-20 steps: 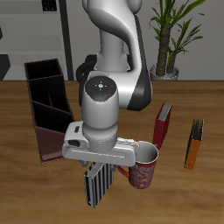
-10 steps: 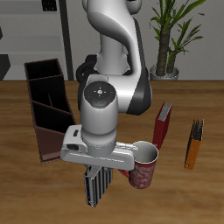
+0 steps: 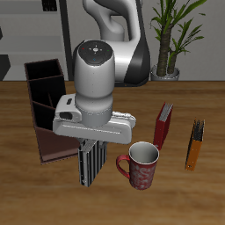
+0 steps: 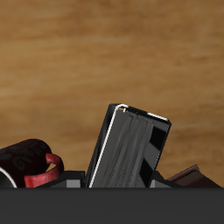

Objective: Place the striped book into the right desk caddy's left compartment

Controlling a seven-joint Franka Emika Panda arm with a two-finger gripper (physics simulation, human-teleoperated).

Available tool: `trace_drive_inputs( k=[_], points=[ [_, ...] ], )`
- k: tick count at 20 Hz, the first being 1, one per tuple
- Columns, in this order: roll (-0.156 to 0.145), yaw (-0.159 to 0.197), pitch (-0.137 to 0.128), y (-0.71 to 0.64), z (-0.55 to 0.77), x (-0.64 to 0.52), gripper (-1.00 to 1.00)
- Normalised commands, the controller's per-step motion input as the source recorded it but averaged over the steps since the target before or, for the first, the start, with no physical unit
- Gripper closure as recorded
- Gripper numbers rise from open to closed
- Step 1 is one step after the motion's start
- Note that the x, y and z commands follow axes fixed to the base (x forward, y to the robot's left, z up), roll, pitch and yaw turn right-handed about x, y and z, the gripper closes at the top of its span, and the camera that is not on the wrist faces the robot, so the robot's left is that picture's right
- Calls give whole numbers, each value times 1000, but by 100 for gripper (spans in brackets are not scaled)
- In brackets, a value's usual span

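My gripper (image 3: 91, 146) is shut on the striped book (image 3: 92, 164), a thin book with grey and black vertical stripes. It hangs upright from the fingers, lifted off the table, between the mug and the right desk caddy (image 3: 48, 105). The caddy is a long dark brown open box with black inside and dividers, standing just beside the book. In the wrist view the striped book (image 4: 131, 149) fills the middle between the fingers, and a corner of the caddy (image 4: 197, 178) shows beside it.
A red patterned mug (image 3: 141, 166) stands close beside the book, also seen in the wrist view (image 4: 31, 164). A red book (image 3: 163, 125) and an orange book (image 3: 194, 143) stand upright farther off. A potted plant (image 3: 171, 35) is at the back.
The gripper has lifted the striped book and carried it away from the mug toward the caddy. The mug is now fully uncovered.
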Motion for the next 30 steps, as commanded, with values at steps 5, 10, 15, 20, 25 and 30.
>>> trace_drive_inputs(
  k=[5, 10, 15, 20, 25, 30],
  points=[
    [-8, 17, -80, -87, 607, -352, 100],
    [-12, 38, -92, -159, 658, -460, 100],
    [-3, 19, -71, -123, 564, -536, 100],
    [28, 45, -59, 25, 453, -499, 100],
    [-23, 44, -37, -122, 293, -329, 100],
    [-22, 28, 11, -110, 128, -364, 100]
  ],
)
